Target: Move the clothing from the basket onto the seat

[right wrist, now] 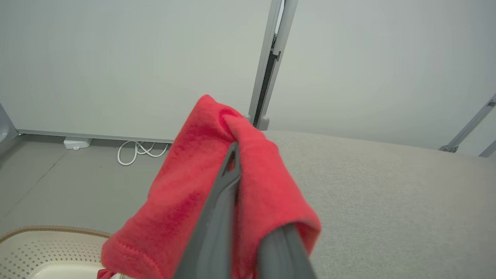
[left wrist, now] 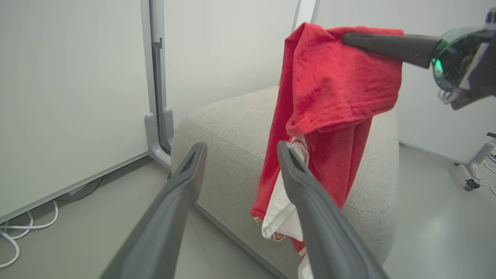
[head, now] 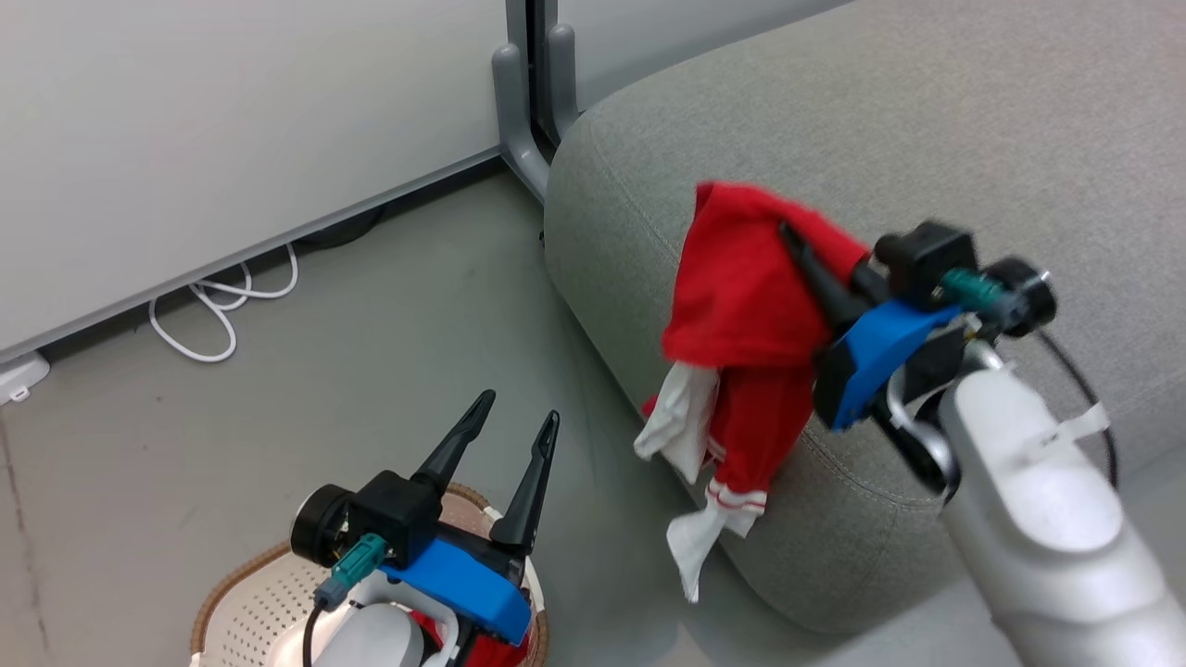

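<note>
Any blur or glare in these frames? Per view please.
Head view: right gripper and the red garment it grips are smeared; left gripper sharp. Left wrist view: garment crisp, right gripper's body blurred at the edge. Right wrist view: own fingers soft up close, seat weave fairly clear. Light flat, no harsh glare anywhere.

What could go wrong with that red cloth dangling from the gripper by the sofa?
1. The red garment hangs from the shut right gripper near the rounded edge of the seat. If released here, it would probably slide to the floor.
2. Only a small fold seems pinched, so it might slip free early.
</note>
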Motion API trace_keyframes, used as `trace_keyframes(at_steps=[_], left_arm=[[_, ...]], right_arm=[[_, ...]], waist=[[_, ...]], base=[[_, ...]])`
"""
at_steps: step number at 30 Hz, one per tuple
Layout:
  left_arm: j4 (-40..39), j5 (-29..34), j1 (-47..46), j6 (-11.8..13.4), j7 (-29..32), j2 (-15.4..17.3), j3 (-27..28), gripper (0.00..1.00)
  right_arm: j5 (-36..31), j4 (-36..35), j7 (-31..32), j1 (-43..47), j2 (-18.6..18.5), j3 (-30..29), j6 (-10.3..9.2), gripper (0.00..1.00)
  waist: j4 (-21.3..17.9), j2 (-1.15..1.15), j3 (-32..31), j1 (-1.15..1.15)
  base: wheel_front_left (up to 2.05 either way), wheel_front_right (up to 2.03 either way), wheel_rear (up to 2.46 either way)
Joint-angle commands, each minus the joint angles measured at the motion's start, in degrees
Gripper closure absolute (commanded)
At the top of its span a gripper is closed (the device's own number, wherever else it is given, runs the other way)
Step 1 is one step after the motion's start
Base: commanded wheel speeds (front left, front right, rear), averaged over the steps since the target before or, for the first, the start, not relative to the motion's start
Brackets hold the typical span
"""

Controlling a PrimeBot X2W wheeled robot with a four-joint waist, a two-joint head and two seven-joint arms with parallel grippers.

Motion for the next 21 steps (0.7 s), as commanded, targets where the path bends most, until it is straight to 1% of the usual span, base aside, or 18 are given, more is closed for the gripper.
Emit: trace_keyframes(at_steps=[1,4,6,12,15,18,20,21], left_arm=[[-0.46,0.53,-1.31,-0.10,-0.16,0.56,0.00,0.00],[-1.24,0.82,-2.66,-0.10,-0.16,1.31,-0.75,0.00],[-1.79,0.88,-3.56,-0.10,-0.16,1.91,-1.15,0.00],[-3.87,1.41,-5.90,-0.10,-0.16,3.97,-1.60,0.00],[-5.71,2.20,-7.08,-0.10,-0.16,4.67,-0.91,0.00],[-7.82,3.15,-7.81,-0.10,-0.16,5.75,-0.54,0.00],[-8.63,3.59,-7.96,-0.10,-0.16,6.63,-0.11,0.00],[-8.63,3.59,-7.96,-0.10,-0.16,6.63,-0.11,0.00]], right_arm=[[0.80,-0.93,0.21,-3.23,-1.19,-1.32,0.01,1.00],[3.86,-2.03,0.89,-8.37,-3.43,-4.11,0.01,1.00],[5.55,-2.43,1.31,-12.18,-5.89,-6.25,-0.01,1.00],[6.79,-2.03,2.31,-21.18,-11.45,-12.73,0.01,1.00],[6.45,-1.57,2.56,-24.51,-15.04,-15.80,0.00,1.00],[6.04,-0.11,1.70,-26.28,-16.43,-19.85,0.01,1.00],[5.44,1.49,0.64,-26.46,-16.72,-22.56,0.01,1.00],[5.44,1.49,0.64,-26.46,-16.72,-22.56,0.01,1.00]], waist=[[0.71,0.00,1.68,0.00],[1.65,0.00,4.19,0.00],[2.23,0.00,6.00,0.00],[3.80,0.00,11.61,0.00],[4.78,0.00,14.83,0.00],[5.42,0.00,18.12,0.00],[5.62,0.00,20.01,0.00],[5.62,0.00,20.01,0.00]], base=[[0.00,0.00,0.00],[0.00,0.00,0.00],[0.00,0.00,0.00],[0.00,0.00,0.00],[0.00,0.00,0.00],[0.00,0.00,0.00],[0.00,0.00,0.00],[0.00,0.00,0.00]])
